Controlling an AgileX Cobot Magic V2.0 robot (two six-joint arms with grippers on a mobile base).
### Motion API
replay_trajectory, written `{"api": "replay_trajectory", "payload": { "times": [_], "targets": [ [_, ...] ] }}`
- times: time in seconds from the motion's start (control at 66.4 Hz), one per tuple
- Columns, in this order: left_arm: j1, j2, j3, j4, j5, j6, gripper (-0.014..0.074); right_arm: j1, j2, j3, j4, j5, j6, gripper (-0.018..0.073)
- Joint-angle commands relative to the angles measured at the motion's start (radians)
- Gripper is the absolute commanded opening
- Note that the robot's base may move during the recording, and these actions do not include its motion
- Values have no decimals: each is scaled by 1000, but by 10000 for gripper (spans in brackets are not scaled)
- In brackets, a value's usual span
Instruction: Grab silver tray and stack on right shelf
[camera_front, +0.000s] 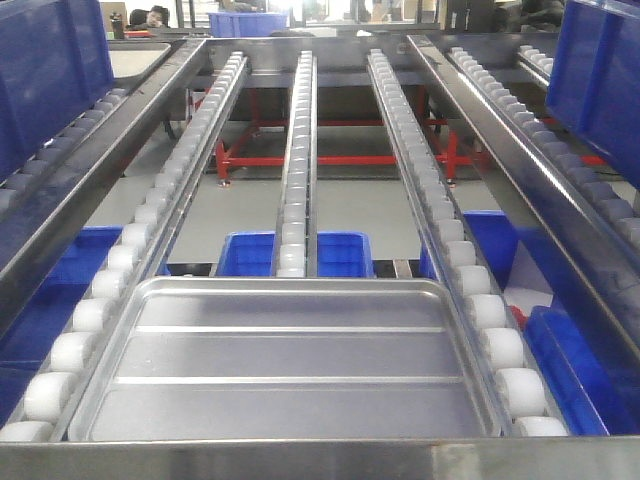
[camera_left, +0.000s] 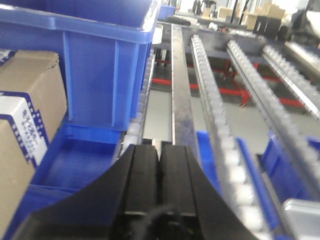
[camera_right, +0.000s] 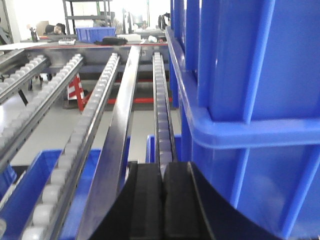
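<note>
The silver tray (camera_front: 285, 360) lies flat on the sloped roller rack (camera_front: 296, 150), against the steel front bar (camera_front: 320, 460). Its two lengthwise ridges and raised rim show, and it rests between the left and right roller lanes. Neither gripper appears in the front view. In the left wrist view, my left gripper (camera_left: 159, 150) is shut and empty, above the rack beside a blue crate. A shiny corner at the bottom right there looks like the tray (camera_left: 302, 217). In the right wrist view, my right gripper (camera_right: 163, 167) is shut and empty, over a roller lane (camera_right: 161, 110).
Tall blue crates stand on the side lanes at left (camera_front: 50, 60) and right (camera_front: 600, 70). Blue bins (camera_front: 340, 255) sit low under the near part of the rack, well in front of the red frame (camera_front: 330, 160). Cardboard boxes (camera_left: 25, 100) are at the far left.
</note>
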Motion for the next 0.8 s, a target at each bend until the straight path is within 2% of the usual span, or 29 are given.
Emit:
{"api": "replay_trajectory", "payload": {
  "times": [0.0, 0.06, 0.241, 0.452, 0.573, 0.678, 0.784],
  "targets": [
    [-5, 14, -69, 83, -35, 1, -91, -7, 4, -89, -11, 26, -9, 57],
    [-5, 42, -127, 128, 21, 1, -91, -4, 37, -148, -11, 139, -9, 57],
    [-5, 237, -347, 107, 253, 1, -91, 23, 225, -336, -10, 446, -10, 57],
    [-5, 588, -636, 52, 650, 1, -91, 67, 559, -472, 17, 611, -103, 57],
    [-5, 743, -671, 29, 687, 1, -91, 76, 692, -495, 96, 637, -101, 57],
    [-5, 830, -671, -85, 685, 1, -91, 76, 764, -495, 181, 661, -101, 57],
    [-5, 919, -675, -134, 646, 1, -91, 76, 815, -496, 277, 638, -101, 57]
  ]
}}
